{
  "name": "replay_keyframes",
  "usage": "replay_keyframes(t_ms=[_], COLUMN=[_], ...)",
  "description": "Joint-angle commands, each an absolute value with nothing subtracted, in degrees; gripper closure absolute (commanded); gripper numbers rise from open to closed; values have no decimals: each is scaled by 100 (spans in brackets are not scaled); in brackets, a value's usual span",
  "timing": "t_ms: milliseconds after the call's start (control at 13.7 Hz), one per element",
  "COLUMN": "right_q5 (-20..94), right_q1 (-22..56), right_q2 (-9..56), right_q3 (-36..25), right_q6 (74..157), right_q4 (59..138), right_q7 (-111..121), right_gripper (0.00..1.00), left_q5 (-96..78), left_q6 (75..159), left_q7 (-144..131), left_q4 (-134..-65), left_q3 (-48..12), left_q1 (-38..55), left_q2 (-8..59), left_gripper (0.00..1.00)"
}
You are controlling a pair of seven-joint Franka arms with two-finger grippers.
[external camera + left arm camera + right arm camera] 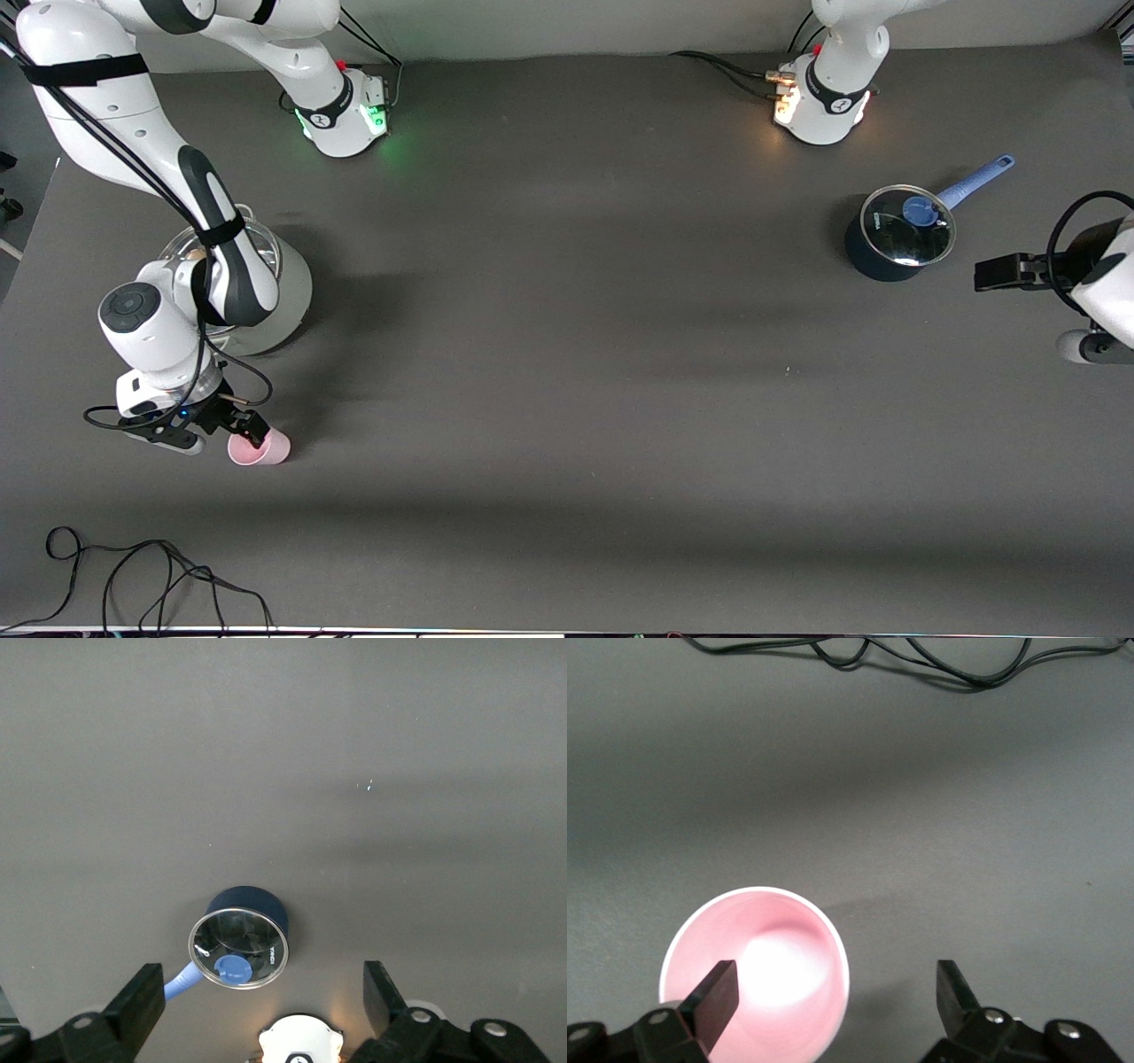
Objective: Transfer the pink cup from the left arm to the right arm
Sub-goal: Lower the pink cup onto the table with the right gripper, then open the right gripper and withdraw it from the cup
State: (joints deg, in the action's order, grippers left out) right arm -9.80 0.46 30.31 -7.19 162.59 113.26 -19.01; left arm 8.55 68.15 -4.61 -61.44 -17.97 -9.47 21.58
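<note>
My right gripper has its fingers spread wide, holding nothing, one finger dipping inside the mouth of the pink cup, the other outside and well apart from it. I judge any sideways pull would catch the rim and tip the cup. It stands upright on the counter at the right arm's end. My left gripper waits, fingers wide, beside the lidded saucepan.

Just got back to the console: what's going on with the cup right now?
The pink cup stands upright on the table at the right arm's end. The right tool is at its rim with fingers open, one finger over the cup's mouth, not gripping. The left tool waits open beside the lidded blue saucepan.
</note>
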Motion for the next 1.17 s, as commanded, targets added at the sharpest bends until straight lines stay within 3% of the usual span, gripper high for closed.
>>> replay_keyframes(t_ms=[0,293,513,879,1099], right_q5=[-1028,-959,-214,334,325], right_q1=[-114,-88,-53,-88,-79], right_q2=[2874,2559,2120,1890,1513], right_q3=[-677,-659,-659,-703,-721], right_q6=[15411,14277,12952,10060,9125], right_q4=[10970,10513,9926,8063,7725], right_q7=[-1460,-1389,-917,-335,60], right_gripper=[1,0,0,0,0], left_q5=[239,211,211,378,369], left_q6=[7389,8444,9191,9237,9176], left_q7=[-212,79,70,228,246], left_q4=[-7203,-8768,-9596,-9624,-9598], left_q3=[-566,-466,-457,-475,-475], left_q1=[-335,-325,-255,-132,-211], left_q2=[1356,389,-139,-132,-18], left_gripper=[0,0,0,0,0])
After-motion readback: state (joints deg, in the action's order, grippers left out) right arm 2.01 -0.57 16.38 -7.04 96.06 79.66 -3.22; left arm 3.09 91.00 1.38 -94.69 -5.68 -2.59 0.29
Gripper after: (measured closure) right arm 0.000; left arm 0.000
